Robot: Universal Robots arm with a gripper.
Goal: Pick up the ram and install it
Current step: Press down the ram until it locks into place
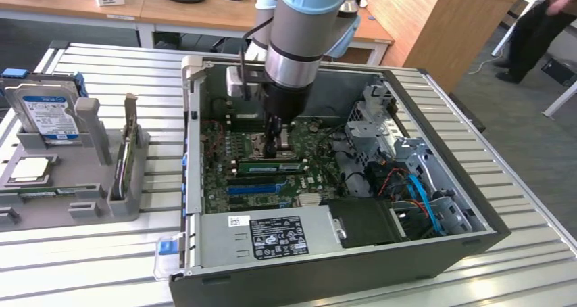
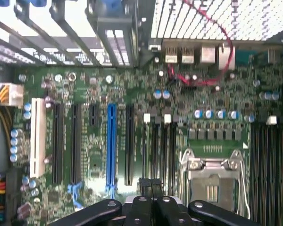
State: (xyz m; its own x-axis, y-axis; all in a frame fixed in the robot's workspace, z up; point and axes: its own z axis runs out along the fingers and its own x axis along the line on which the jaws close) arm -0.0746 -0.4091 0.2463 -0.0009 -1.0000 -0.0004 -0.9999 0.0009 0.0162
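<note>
The ram (image 1: 269, 166) is a green stick with a pale label. It lies along a slot on the motherboard (image 1: 226, 185) inside the open computer case, just in front of the CPU socket (image 1: 275, 147). My gripper (image 1: 278, 138) hangs over that socket, a little above the board and behind the ram, not touching it. In the wrist view the gripper (image 2: 151, 182) is shut, its black fingertips (image 2: 144, 184) pressed together with nothing between them. It points at the board between the black expansion slots (image 2: 129, 141) and the CPU socket (image 2: 212, 181).
The case walls (image 1: 192, 138) ring the board. A drive cage (image 1: 369, 121) and blue cables (image 1: 422, 195) crowd the exterior view's right; the power supply (image 1: 270, 236) fills the front. A grey fixture (image 1: 81, 178) holds a hard drive (image 1: 45, 114). A person (image 1: 541, 23) stands far back.
</note>
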